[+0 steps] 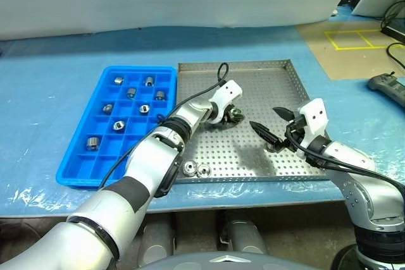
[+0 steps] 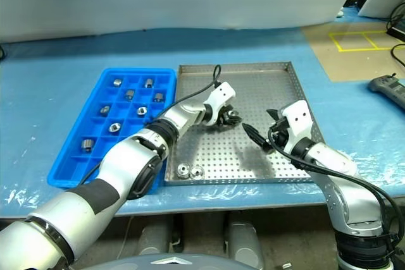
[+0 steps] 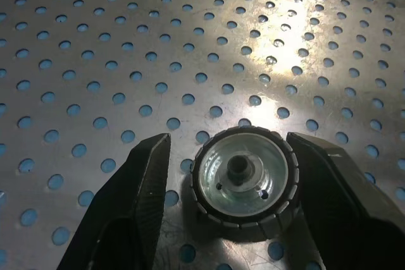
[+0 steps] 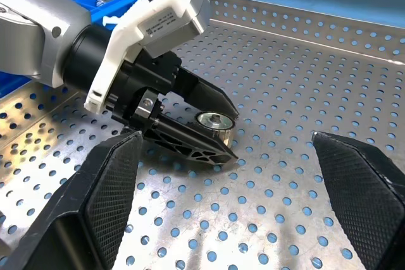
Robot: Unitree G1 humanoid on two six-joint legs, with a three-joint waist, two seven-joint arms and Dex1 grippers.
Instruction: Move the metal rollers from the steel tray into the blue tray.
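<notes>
Metal roller [image 3: 243, 183] between spread left tool [image 4: 212, 132] fingers on steel tray [image 1: 278, 74]; right tool [image 1: 271, 126] released, nearby.

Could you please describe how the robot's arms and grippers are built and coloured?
Both arms have silver-grey shells with black joint bands and loose black cables. Each white wrist housing ends in two black, tapered, textured fingers: the left gripper and the right gripper. The left housing bears a printed label.

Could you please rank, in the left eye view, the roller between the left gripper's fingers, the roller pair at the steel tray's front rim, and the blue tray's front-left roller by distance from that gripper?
1. Roller between the left gripper fingers, mid steel tray.
2. Roller pair, front rim.
3. Front-left roller, blue tray.
</notes>
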